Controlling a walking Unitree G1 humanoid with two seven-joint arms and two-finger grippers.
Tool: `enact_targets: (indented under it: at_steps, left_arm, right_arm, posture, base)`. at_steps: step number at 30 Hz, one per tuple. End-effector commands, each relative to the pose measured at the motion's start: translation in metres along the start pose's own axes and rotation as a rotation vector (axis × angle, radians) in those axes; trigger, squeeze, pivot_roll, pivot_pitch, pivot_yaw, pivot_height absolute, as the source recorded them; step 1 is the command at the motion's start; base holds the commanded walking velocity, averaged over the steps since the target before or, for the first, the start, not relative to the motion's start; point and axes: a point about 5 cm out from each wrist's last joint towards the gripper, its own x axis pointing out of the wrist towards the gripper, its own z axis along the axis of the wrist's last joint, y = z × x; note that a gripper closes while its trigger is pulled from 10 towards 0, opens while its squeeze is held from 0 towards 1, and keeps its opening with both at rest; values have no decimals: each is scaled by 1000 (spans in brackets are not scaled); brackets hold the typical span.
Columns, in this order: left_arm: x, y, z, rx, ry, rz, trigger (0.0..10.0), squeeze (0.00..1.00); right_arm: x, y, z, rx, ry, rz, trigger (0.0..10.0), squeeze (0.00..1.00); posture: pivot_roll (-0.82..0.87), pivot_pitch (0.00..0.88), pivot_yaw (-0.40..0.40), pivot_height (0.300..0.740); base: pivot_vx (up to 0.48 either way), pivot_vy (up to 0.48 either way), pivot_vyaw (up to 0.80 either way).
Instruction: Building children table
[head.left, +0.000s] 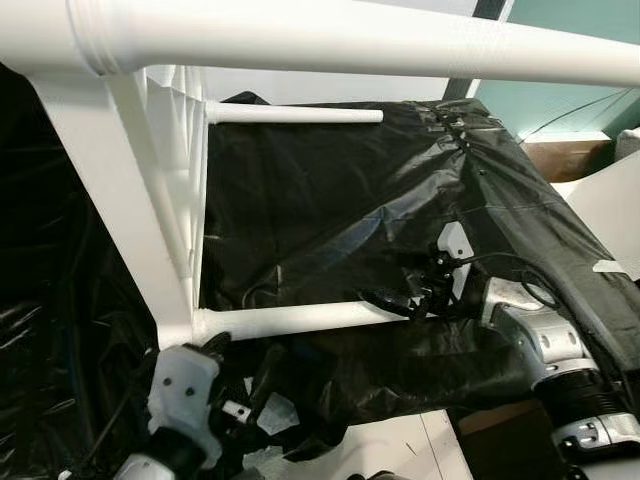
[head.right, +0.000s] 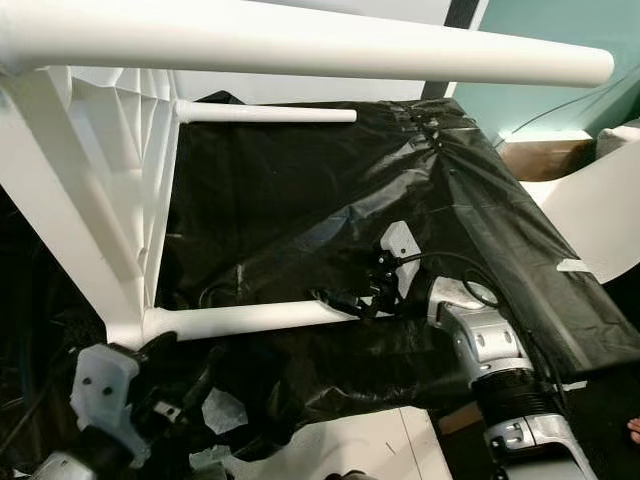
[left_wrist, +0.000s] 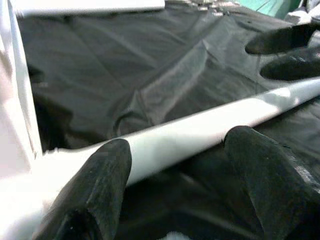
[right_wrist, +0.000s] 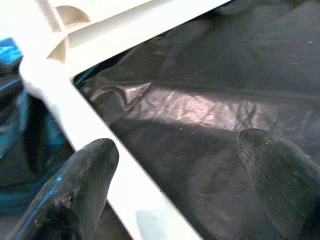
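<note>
Looming closest, one thick white plastic table leg (head.left: 330, 35) crosses overhead. Left gripper (left_wrist: 180, 170), fingers spread, straddles a lower round leg (head.left: 290, 320) near its socket; right gripper (head.left: 415, 300), likewise parted, brackets that leg's free end. White ribbed tabletop (head.left: 165, 190) stands on edge upon crinkled black plastic sheeting (head.left: 350, 200).

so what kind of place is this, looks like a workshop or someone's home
Hard to tell; probably a makeshift indoor assembly spot. A white plastic children's table lies on its side on crinkled black plastic sheeting spread as a work surface, with a teal wall and a brown cardboard box behind.
</note>
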Motion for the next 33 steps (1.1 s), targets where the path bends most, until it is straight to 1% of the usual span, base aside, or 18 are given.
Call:
enact_targets:
  at_steps: [1, 4, 5, 7, 8, 9, 12, 15, 16, 17, 23, 24, 26, 27, 29, 30, 31, 33]
  left_arm:
    - [0, -13, -4, -2, 9, -224, 10000, 0]
    - [9, -17, -2, 8, -7, -245, 10000, 0]
    - [9, -17, -2, 8, -7, -245, 10000, 0]
    - [15, -18, 0, 16, -26, -249, 10000, 0]
    - [15, -18, 0, 16, -26, -249, 10000, 0]
    - [17, -17, 1, 25, -32, -258, 10000, 0]
    - [18, -17, 1, 32, -34, -260, 10000, 0]
    - [19, -16, 1, 28, -36, -263, 10000, 0]
    - [19, -16, 2, 29, -36, -263, 10000, 0]
    - [19, -16, 2, 29, -36, -263, 10000, 0]
    - [22, -15, 3, 39, -39, -264, 10000, 0]
    - [22, -15, 3, 39, -39, -264, 10000, 0]
    - [25, -14, 4, 46, -48, -266, 10000, 0]
    - [25, -14, 4, 46, -48, -266, 10000, 0]
    - [27, -12, 6, 52, -55, -267, 10000, 0]
    - [27, -12, 6, 52, -55, -267, 10000, 0]
    - [28, -11, 6, 53, -58, -267, 10000, 0]
    - [28, -11, 6, 53, -58, -267, 10000, 0]
  right_arm:
    - [-4, 3, -5, 20, 18, 25, 10000, 0]
    - [-8, 5, -9, 24, 61, 61, 10000, 0]
    - [-8, 5, -9, 24, 61, 61, 10000, 0]
    - [-13, 5, -12, 18, 109, 98, 10000, 0]
    - [-13, 5, -12, 18, 109, 98, 10000, 0]
    - [-17, 5, -13, 10, 142, 124, 10000, 0]
    - [-19, 5, -14, 13, 155, 134, 10000, 0]
    - [-26, 1, -22, -14, 239, 135, 10000, 0]
    - [-28, -1, -25, -21, 268, 126, 10000, 0]
    - [-28, -1, -25, -21, 268, 126, 10000, 0]
    - [-30, -17, -34, -35, 379, 50, 10000, 0]
    - [-30, -17, -34, -35, 379, 50, 10000, 0]
    - [-30, -26, -34, -62, 403, 16, 10000, 0]
    - [-30, -26, -34, -62, 403, 16, 10000, 0]
    - [-30, -34, -32, -70, 408, -22, 10000, 0]
    - [-30, -34, -32, -70, 408, -22, 10000, 0]
    - [-30, -37, -31, -75, 408, -46, 10000, 0]
    - [-30, -37, -31, -75, 408, -46, 10000, 0]
  posture:
    - [229, 91, -81, 740]
    - [220, 87, -77, 740]
    - [220, 87, -77, 740]
    - [215, 86, -75, 740]
    - [215, 86, -75, 740]
    - [211, 87, -74, 740]
    - [211, 87, -74, 740]
    - [211, 87, -74, 740]
    - [211, 87, -74, 740]
    - [211, 87, -74, 740]
    - [202, 80, -70, 740]
    - [202, 80, -70, 740]
    - [201, 71, -70, 740]
    - [201, 71, -70, 740]
    - [201, 71, -70, 740]
    - [201, 71, -70, 740]
    - [198, 62, -70, 740]
    - [198, 62, -70, 740]
  base:
    - [0, 0, 0]
    - [0, 0, 0]
    - [0, 0, 0]
    - [0, 0, 0]
    - [0, 0, 0]
    - [0, 0, 0]
    - [0, 0, 0]
    - [0, 0, 0]
    - [0, 0, 0]
    - [0, 0, 0]
    - [0, 0, 0]
    - [0, 0, 0]
    - [0, 0, 0]
    - [0, 0, 0]
    - [0, 0, 0]
    - [0, 0, 0]
    - [0, 0, 0]
    - [0, 0, 0]
